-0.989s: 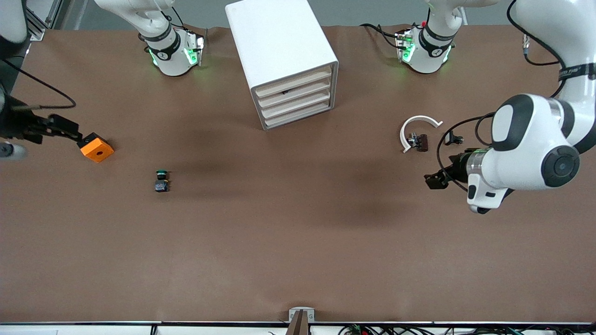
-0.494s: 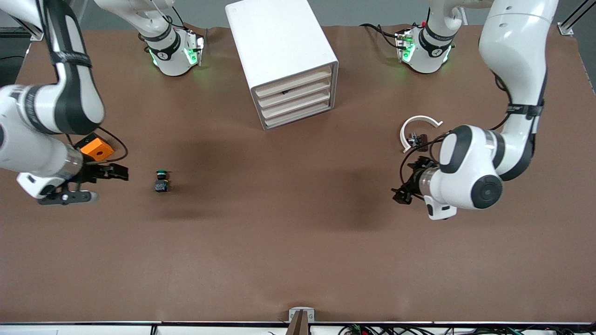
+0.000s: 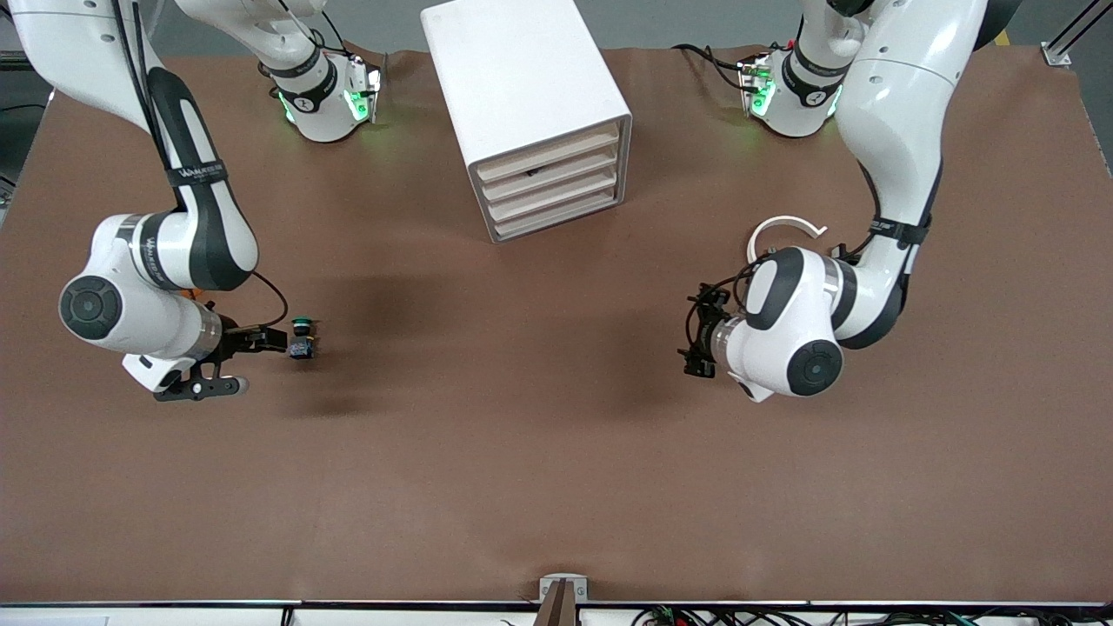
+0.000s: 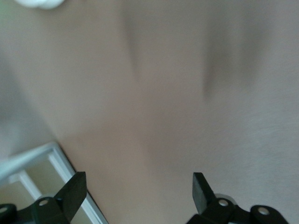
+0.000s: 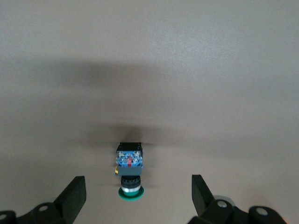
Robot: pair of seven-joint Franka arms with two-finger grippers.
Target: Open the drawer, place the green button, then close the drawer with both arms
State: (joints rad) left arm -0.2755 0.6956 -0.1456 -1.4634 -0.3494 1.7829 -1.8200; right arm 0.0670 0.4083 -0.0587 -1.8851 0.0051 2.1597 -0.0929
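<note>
The button [image 3: 301, 339] lies on its side on the brown table toward the right arm's end, green cap and dark blue body; it also shows in the right wrist view [image 5: 129, 171]. My right gripper [image 3: 252, 352] is open and empty, low over the table just beside the button, which shows between its fingers in the right wrist view [image 5: 138, 193]. The white cabinet [image 3: 522, 78] stands between the arm bases, its four cream drawer fronts [image 3: 549, 196] all shut. My left gripper [image 3: 696, 337] is open and empty over bare table; in the left wrist view [image 4: 138, 189] a cabinet corner [image 4: 37, 168] shows.
A white ring [image 3: 783, 228] lies by the left arm's elbow; the black clips beside it are hidden by the arm. The orange cube is hidden under the right arm. The table's front edge [image 3: 556, 600] runs along the near side.
The right arm swung in from the orange cube, bringing its gripper down beside the button. The left arm swung from beside the ring toward the table's middle.
</note>
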